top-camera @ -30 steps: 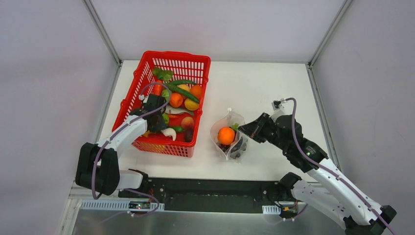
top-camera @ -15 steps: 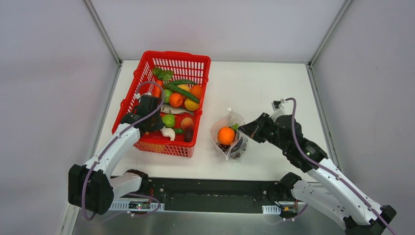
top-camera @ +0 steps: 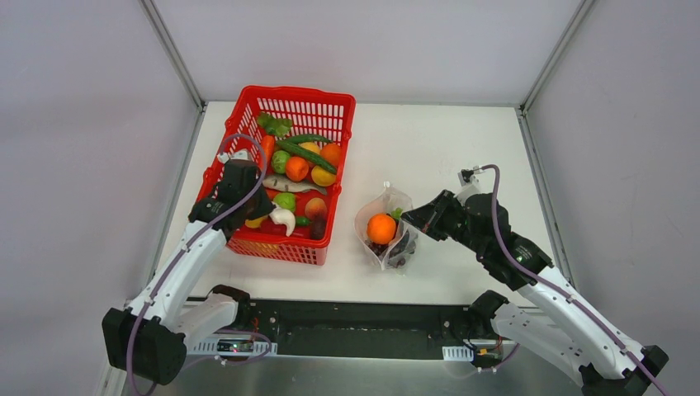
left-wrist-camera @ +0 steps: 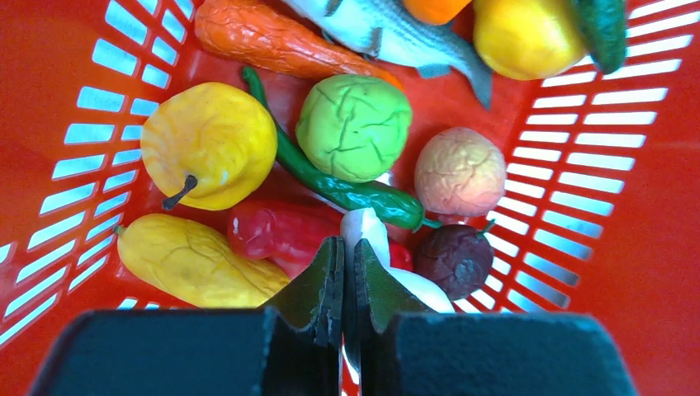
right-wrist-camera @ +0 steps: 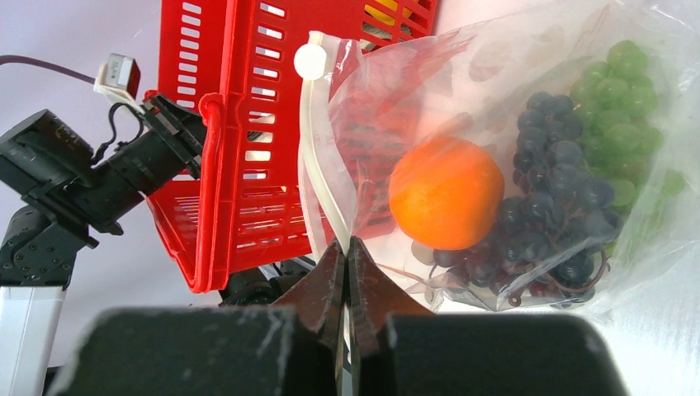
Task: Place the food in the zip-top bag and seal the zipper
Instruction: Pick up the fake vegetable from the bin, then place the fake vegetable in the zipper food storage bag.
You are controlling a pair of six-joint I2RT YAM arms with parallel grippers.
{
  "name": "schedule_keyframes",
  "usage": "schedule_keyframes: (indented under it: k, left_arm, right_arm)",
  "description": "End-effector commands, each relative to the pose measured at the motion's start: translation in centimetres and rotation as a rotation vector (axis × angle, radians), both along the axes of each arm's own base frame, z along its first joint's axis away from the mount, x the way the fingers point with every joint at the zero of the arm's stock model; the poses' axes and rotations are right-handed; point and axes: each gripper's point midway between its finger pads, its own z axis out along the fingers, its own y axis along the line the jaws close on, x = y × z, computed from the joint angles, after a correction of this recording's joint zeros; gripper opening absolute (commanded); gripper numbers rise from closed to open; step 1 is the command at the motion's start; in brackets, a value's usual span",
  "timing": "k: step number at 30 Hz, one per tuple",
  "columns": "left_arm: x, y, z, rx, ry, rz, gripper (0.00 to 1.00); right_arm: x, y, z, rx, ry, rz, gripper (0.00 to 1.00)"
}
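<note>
The clear zip-top bag point(top-camera: 386, 200) lies right of the red basket, holding an orange ball point(right-wrist-camera: 446, 192), dark purple grapes point(right-wrist-camera: 553, 190) and green grapes point(right-wrist-camera: 631, 78). My right gripper point(right-wrist-camera: 345, 241) is shut on the bag's mouth edge, where the pale zipper strip point(right-wrist-camera: 318, 165) runs down into its jaws. Over the basket's near end, my left gripper point(left-wrist-camera: 347, 243) is shut, pinching the thin end of the white garlic point(left-wrist-camera: 367, 227). Under it lie more food: a yellow pear point(left-wrist-camera: 210, 140), a green cabbage point(left-wrist-camera: 355, 124), a green chili point(left-wrist-camera: 330, 181) and a red pepper point(left-wrist-camera: 272, 231).
The red mesh basket point(top-camera: 301, 92) stands at the left of the table, with a carrot point(left-wrist-camera: 272, 41), a fish point(left-wrist-camera: 388, 29), a peach point(left-wrist-camera: 458, 172) and other pieces inside. Its walls point(left-wrist-camera: 49, 99) close in on both sides of my left gripper. Grey walls surround the table.
My left jaws have closed on the garlic, and the left arm has risen. The garlic has been lifted. The right arm and the bag have stayed still.
</note>
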Motion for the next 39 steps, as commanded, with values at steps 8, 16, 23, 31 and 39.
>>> schedule_keyframes:
  k: [8,16,23,31,39]
  left_arm:
    - [-1.7,-1.2,13.1,-0.109,-0.328,-0.111,0.00]
    - [-1.8,-4.0,14.8,-0.191,-0.368,-0.224,0.00]
    - [-2.2,-5.7,15.6,-0.232,-0.394,-0.276,0.00]
    - [-2.2,-6.5,16.0,-0.247,-0.408,-0.312,0.00]
    - [-2.2,-7.7,16.9,-0.282,-0.436,-0.350,0.00]
  right_arm:
    - [0.2,-0.1,0.9,0.030,-0.019,-0.015,0.00]
    - [0.2,0.5,1.3,0.047,-0.019,0.006,0.00]
    - [-0.1,0.3,1.0,0.037,-0.012,0.009,0.00]
    - [-0.1,0.1,1.0,0.044,-0.017,0.000,0.00]
    - [0.0,0.2,0.8,0.047,-0.015,0.001,0.00]
